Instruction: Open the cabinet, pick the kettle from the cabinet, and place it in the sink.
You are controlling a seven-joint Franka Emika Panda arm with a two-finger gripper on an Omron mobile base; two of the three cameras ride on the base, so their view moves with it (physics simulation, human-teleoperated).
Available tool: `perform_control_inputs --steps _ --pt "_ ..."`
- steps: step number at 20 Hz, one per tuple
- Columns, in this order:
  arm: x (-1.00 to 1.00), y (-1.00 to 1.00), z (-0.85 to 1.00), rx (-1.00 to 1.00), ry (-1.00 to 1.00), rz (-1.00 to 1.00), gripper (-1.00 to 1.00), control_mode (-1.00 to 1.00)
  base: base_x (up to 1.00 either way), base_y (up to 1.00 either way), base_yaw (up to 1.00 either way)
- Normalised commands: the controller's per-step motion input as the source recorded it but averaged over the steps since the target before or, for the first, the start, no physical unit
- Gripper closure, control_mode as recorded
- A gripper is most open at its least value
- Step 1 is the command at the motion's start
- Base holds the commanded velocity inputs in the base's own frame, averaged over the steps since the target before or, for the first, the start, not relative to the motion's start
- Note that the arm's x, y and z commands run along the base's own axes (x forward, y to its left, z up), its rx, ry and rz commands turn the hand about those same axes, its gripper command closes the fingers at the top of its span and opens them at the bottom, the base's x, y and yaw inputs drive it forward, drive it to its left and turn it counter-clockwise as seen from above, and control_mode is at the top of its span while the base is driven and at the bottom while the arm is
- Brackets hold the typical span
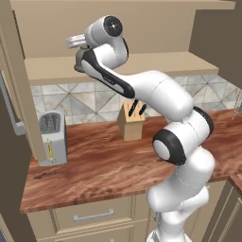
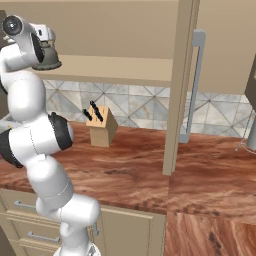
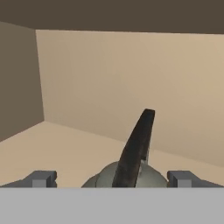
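The cabinet stands open, its left door [image 1: 19, 80] swung out and its right door [image 2: 180, 85] edge-on with a grey bar handle [image 2: 197, 85]. On the cabinet's bottom shelf [image 1: 156, 64] sits the kettle [image 1: 81, 62] [image 2: 47, 59], squat and dull grey. My gripper [image 1: 81, 51] [image 2: 47, 47] reaches roughly level into the cabinet at its handle. In the hand view the kettle's dark arched handle [image 3: 138, 144] rises between my two fingertips [image 3: 41, 178], which stand wide apart and clear of it on either side. The gripper [image 3: 111, 179] is open. The sink is out of view.
A wooden knife block [image 1: 131, 122] [image 2: 101, 129] stands at the back of the reddish wood counter [image 1: 94, 165]. A boxy grey toaster [image 1: 52, 137] sits at the left beneath the open door. Drawers [image 1: 92, 216] run under the counter. A thin wire object [image 2: 247, 135] shows at the far right.
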Motion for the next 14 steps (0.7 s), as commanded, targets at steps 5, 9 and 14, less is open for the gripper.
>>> perform_control_inputs --steps 5,9,14 --pt "0.18 0.07 -0.07 0.00 0.00 0.00 -1.00 -1.00 0.00 0.00 0.00" --pt "0.16 0.06 -0.05 0.00 0.00 0.00 -1.00 -1.00 0.00 0.00 0.00" --pt "0.03 0.08 -0.03 0.00 0.00 0.00 1.00 -1.00 0.00 0.00 0.00"
